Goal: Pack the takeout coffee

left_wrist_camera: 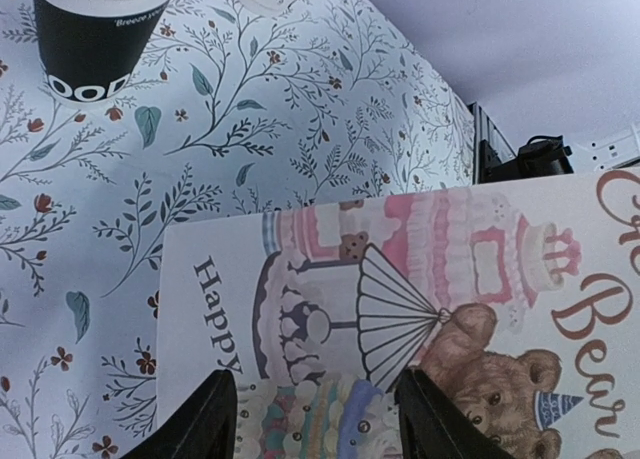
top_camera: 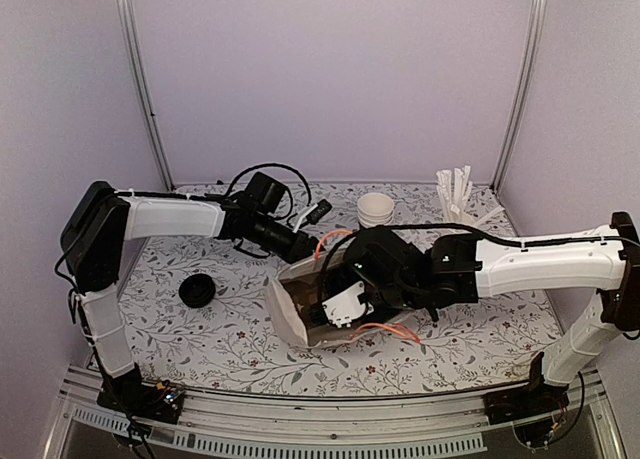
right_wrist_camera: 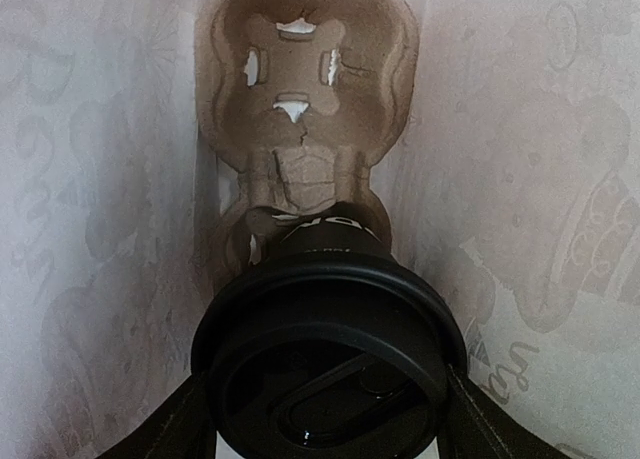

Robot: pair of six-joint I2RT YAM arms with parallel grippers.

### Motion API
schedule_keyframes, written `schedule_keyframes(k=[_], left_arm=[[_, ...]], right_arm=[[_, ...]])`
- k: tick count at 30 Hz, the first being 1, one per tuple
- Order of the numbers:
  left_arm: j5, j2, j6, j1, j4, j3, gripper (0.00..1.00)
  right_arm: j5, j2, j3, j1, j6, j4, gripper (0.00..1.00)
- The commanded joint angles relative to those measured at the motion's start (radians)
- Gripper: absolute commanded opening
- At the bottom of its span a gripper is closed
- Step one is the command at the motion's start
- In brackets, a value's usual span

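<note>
The takeout coffee, seen from its black lid end, is held between my right gripper's fingers, which are shut on it just below the lid. Its black base sits at the lower well of a brown pulp cup carrier inside a paper gift bag. The bag stands mouth up at the table's middle. In the top view the cup is hidden in the bag's mouth under my right gripper. My left gripper is part shut, its fingers at the bag's printed side.
A stack of white cups and a cup of pale sticks stand at the back. A black-banded cup shows beyond the bag in the left wrist view. A loose black lid lies at the left. Orange bag handles trail near my right arm.
</note>
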Motion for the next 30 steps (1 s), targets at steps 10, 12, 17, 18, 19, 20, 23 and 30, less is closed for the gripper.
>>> schedule_keyframes(k=[10,12,17,18,19,20,23,30], left_arm=[[-0.026,-0.002,0.002,-0.013,-0.013,-0.001,0.58],[-0.042,-0.008,-0.007,-0.002,-0.015,0.000,0.60],[-0.046,-0.034,-0.024,0.030,-0.006,-0.011,0.61],[-0.051,-0.041,-0.024,0.033,-0.006,-0.015,0.61],[-0.057,-0.046,-0.024,0.037,-0.006,-0.019,0.61],[-0.060,-0.051,-0.024,0.041,-0.007,-0.023,0.61],[-0.074,-0.064,-0.024,0.051,-0.008,-0.029,0.61],[-0.081,-0.078,-0.027,0.071,-0.008,-0.034,0.61]], right_arm=[[-0.109,0.090,0.099,-0.050,0.050,-0.121,0.44],[-0.151,0.115,0.156,-0.055,0.075,-0.200,0.44],[-0.231,0.185,0.264,-0.058,0.126,-0.372,0.43],[-0.245,0.198,0.285,-0.060,0.135,-0.412,0.43],[-0.256,0.207,0.303,-0.061,0.142,-0.439,0.43],[-0.264,0.222,0.324,-0.060,0.155,-0.461,0.43],[-0.301,0.251,0.374,-0.061,0.185,-0.524,0.42],[-0.380,0.293,0.432,-0.062,0.232,-0.633,0.42]])
